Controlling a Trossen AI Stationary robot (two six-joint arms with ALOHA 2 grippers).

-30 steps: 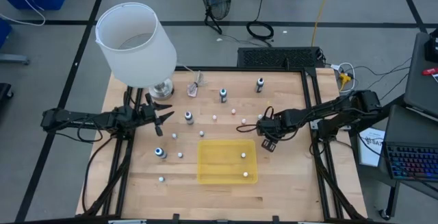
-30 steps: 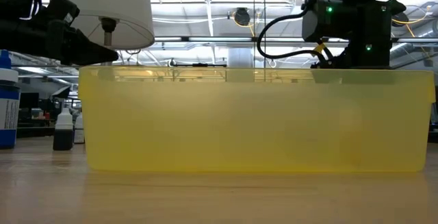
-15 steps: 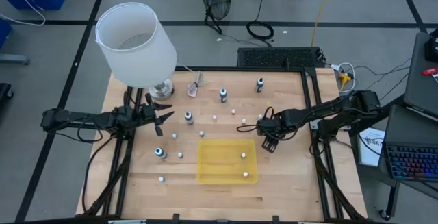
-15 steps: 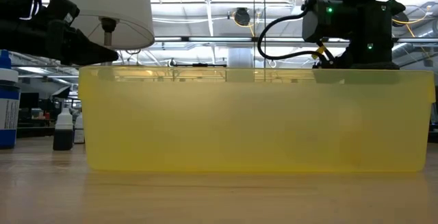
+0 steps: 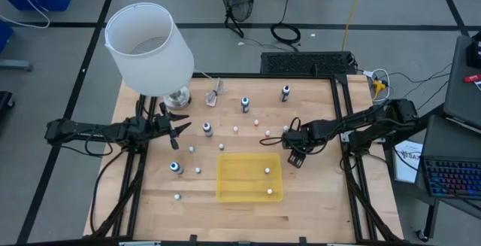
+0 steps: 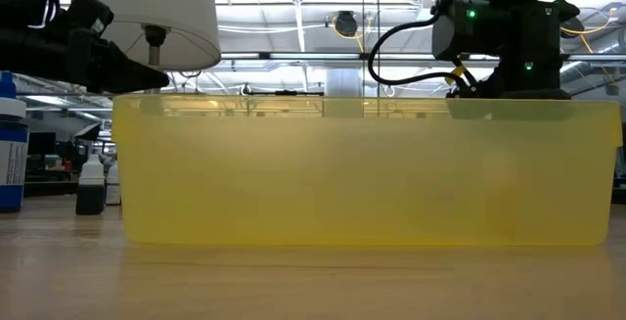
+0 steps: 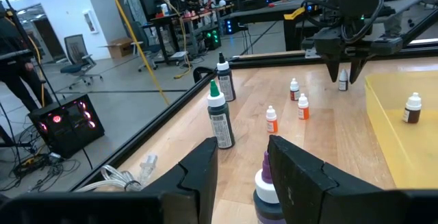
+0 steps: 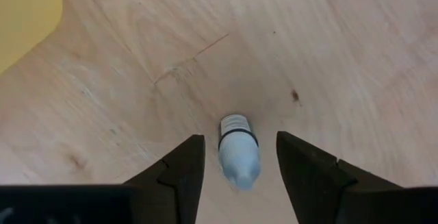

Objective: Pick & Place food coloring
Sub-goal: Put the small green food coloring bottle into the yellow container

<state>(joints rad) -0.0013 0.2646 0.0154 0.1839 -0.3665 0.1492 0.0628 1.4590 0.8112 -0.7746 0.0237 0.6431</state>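
**Right tool poised over a small bottle beside the yellow tray**

The right tool [image 8: 233, 166] points straight down at the counter [image 8: 137, 59], its two dark fingers [image 8: 179, 169] standing apart with one small whitish food coloring bottle [image 8: 239, 148] between them. The bottle stands upright on the wood and neither finger appears to touch it. From overhead, the right tool [image 5: 290, 147] hangs just beside the far right corner of the yellow tray [image 5: 249, 177], which already holds two small bottles [image 5: 267, 171].

The left tool [image 5: 179, 128] waits out over the left side of the counter near the white lamp [image 5: 146, 47]. Its fingers [image 7: 301, 176] are apart too, with a purple-topped bottle [image 7: 265, 183] standing on the counter beyond and below them. More bottles are scattered across the middle of the counter, including a green-capped one [image 7: 219, 118] and small orange ones [image 7: 272, 120].

The risk, as I judge it, lies in the closing. The bottle is small, round and light; if the fingers meet it off-centre or one lands first, it could tip, roll away, or squirt out. A grip high on the cap could let it swing and drop short of the tray.
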